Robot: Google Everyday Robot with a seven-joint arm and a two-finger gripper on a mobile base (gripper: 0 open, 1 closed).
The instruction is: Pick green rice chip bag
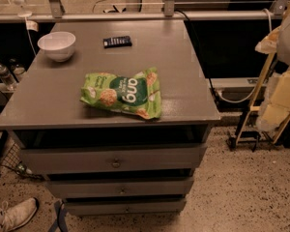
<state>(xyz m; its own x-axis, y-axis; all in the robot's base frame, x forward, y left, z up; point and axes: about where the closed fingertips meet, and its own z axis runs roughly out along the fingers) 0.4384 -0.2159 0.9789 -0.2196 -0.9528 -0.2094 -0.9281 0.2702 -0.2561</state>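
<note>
The green rice chip bag (pixel 123 93) lies flat on the grey cabinet top (pixel 183 66), near its front edge and a little left of centre. It is bright green with a dark green centre, white lettering and pictures of tan rice cakes. My gripper (pixel 279 93) shows as pale yellow and white shapes at the right edge of the camera view. It is beyond the cabinet's right side, well to the right of the bag, and touches nothing on the top.
A white bowl (pixel 57 45) stands at the back left of the top. A small black packet (pixel 117 41) lies at the back centre. The cabinet has drawers (pixel 113 161) in front. Water bottles (pixel 4 74) stand at the left, a shoe (pixel 17 214) at bottom left, a metal rail (pixel 135 16) behind.
</note>
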